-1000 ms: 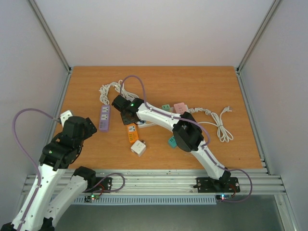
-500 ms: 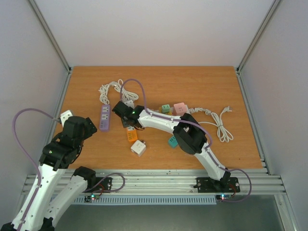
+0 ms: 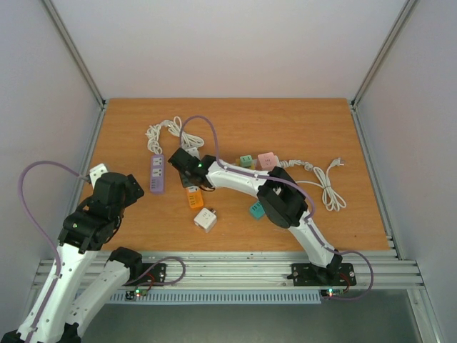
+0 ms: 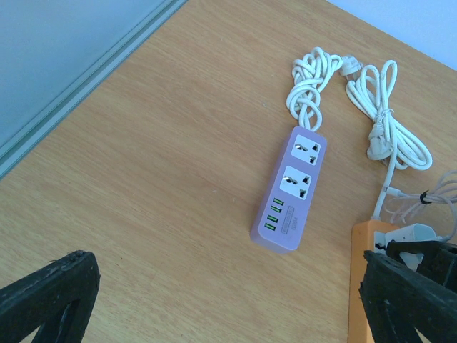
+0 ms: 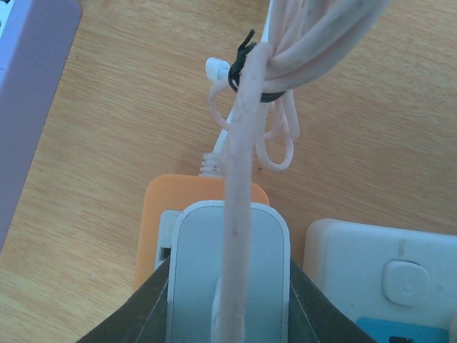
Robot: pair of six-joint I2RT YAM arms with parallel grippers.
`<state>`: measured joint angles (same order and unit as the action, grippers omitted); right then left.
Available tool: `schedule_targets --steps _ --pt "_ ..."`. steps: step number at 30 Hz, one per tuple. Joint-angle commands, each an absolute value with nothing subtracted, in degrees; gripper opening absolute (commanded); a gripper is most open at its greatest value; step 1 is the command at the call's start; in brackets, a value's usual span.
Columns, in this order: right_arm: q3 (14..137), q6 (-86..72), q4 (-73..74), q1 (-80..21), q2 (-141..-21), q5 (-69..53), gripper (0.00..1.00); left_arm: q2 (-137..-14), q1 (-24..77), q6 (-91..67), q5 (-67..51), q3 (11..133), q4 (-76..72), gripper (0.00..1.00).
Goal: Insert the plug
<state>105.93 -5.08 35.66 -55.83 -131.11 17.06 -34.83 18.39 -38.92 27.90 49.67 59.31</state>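
Over the orange power strip (image 5: 152, 214), right pincer (image 5: 228, 307) clamps the white plug (image 5: 265, 271), lining it up for insertion (left pincer (image 4: 228, 304) apart, idle).

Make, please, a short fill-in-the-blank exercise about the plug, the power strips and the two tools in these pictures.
The right tool is shut on the white plug; the power strip under it is ______.
The purple power strip has ______ large sockets.
The left tool is ______ and holds nothing.
Missing words: orange; two; open.
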Motion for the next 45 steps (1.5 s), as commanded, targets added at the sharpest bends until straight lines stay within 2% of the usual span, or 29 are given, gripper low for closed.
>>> schedule_targets --steps 1,7,9,16,21,29,34,37,45 --pt "106.0 -3.6 46.1 -55.4 -134.2 13.6 0.31 -34.6 18.4 -38.4 29.1 49.0 56.5 0.99" --pt "111.5 1.9 46.1 -56.0 -129.9 19.7 0.59 -34.6 18.4 -38.3 29.2 49.0 56.5 0.99" --pt "111.1 3.3 44.2 -56.2 -127.1 19.9 0.65 -34.0 18.4 -38.6 28.8 49.0 56.4 0.99" --pt "105.0 2.2 40.9 -56.7 -118.4 15.5 0.68 -32.7 18.4 -37.0 24.3 48.8 54.6 0.99" --pt "92.6 0.3 38.1 -57.7 -109.4 14.0 0.71 -32.9 18.4 -32.7 15.7 48.7 52.1 0.99" --pt "71.5 3.6 30.9 -60.4 -95.4 5.2 0.85 -32.3 18.4 -25.1 0.3 47.1 46.4 0.99" --pt "67.6 7.6 29.7 -65.1 -96.1 3.4 0.87 -31.0 18.4 -24.1 -3.8 45.5 45.0 0.99" --pt "68.6 8.0 30.0 -67.5 -99.2 6.9 0.88 -32.4 18.4 -25.3 -3.7 46.0 46.2 0.99" --pt "69.6 8.1 28.7 -67.7 -104.1 8.5 0.86 -33.1 18.4 -27.2 -5.4 46.4 47.5 0.99"
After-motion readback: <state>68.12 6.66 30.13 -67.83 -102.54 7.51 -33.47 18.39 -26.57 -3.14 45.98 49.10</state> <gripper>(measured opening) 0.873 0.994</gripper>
